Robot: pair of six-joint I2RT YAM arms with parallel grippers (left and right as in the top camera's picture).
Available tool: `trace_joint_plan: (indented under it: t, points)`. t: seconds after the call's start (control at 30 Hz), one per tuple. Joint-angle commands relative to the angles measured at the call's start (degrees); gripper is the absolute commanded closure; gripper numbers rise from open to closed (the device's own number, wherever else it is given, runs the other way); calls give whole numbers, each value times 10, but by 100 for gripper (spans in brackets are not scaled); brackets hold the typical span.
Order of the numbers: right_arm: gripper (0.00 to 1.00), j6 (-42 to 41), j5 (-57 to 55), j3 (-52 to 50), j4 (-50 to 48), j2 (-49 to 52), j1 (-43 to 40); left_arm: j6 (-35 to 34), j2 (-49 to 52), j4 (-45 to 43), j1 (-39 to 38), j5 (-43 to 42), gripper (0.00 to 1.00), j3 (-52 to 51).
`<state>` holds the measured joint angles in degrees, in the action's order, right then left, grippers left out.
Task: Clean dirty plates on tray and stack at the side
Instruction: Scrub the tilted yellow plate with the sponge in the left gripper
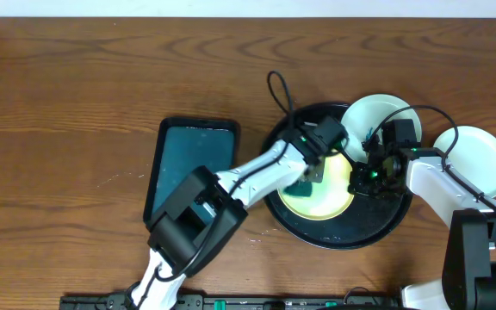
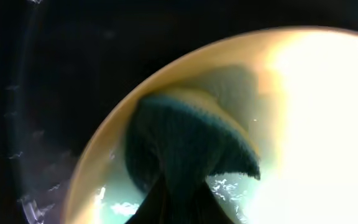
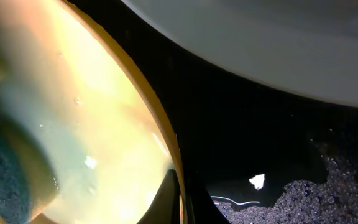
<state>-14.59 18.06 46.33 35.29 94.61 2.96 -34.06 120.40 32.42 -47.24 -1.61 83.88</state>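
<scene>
My left gripper (image 1: 314, 174) clenched the sponge (image 2: 185, 149) on the yellow plate (image 1: 330, 202) in the tray (image 1: 343, 238), while my right gripper (image 1: 370, 179) pinched its rim. The right white plate (image 1: 480, 159) sat on the table (image 1: 76, 103), and the far white plate (image 1: 370, 116) was on the tray. Nothing was stacked yet.

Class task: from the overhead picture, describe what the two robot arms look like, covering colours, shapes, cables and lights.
The left arm and the right arm both have smooth white links joined by boxy black housings. Thin black cables loop above the wrists, and small green lights glow near the black wrist ends.
</scene>
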Motion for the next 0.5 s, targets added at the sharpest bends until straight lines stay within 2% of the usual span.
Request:
trace_joint_plan:
  t: [0.0,0.2,0.37,0.47]
  points:
    - [99,5,-77,-23,5,24,1,-15,55,-69,1,-235,93,-24]
    - [99,5,-77,-23,8,24,1,-19,55,-110,-12,-297,92,-24]
    - [99,5,-77,-23,9,24,1,-13,55,-107,-13,-292,92,-24]
    - [99,5,-77,-23,9,24,1,8,55,-83,-13,-245,92,-24]
